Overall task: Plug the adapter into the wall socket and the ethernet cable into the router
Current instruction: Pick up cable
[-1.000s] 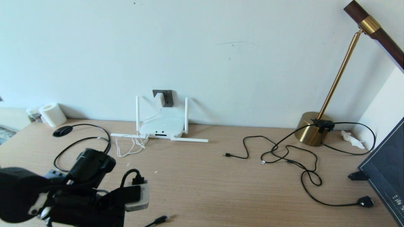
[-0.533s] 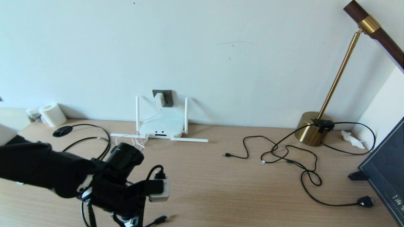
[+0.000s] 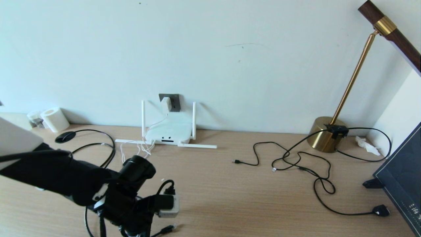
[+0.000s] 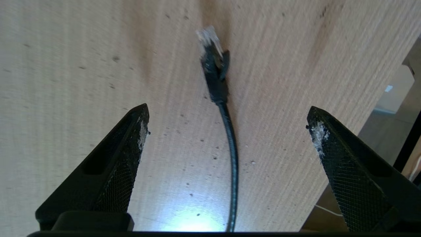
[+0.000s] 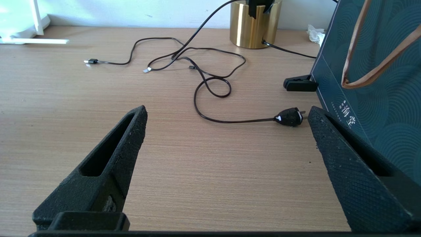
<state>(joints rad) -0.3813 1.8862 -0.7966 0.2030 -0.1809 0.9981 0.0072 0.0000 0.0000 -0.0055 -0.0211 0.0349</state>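
My left gripper [image 4: 227, 131] hangs over the near edge of the desk [image 3: 230, 197], jaws spread wide, holding nothing. Between them lies the ethernet cable [image 4: 230, 148], its clear-tipped plug pointing away from me, flat on the wood. The risk here: the plug is small and sits low, so if I close too high I'd pinch only the cord and the tip would droop or twist when lifted. Closing off-centre could flick it sideways, and the desk edge is just beside one finger, so a nudge that way might send it over.

Further out, open wood runs clear toward the router [image 3: 168, 131], a good lane for carrying. The thin white cord [image 3: 138, 153] loops in front of the router's left side; dragging the cable through could snag it. Behind, the adapter [image 3: 166, 104] already sits in the wall socket [image 3: 176, 102].

My right gripper [image 5: 227, 131] idles wide open and empty, with black USB cables [image 5: 197, 62] beyond.
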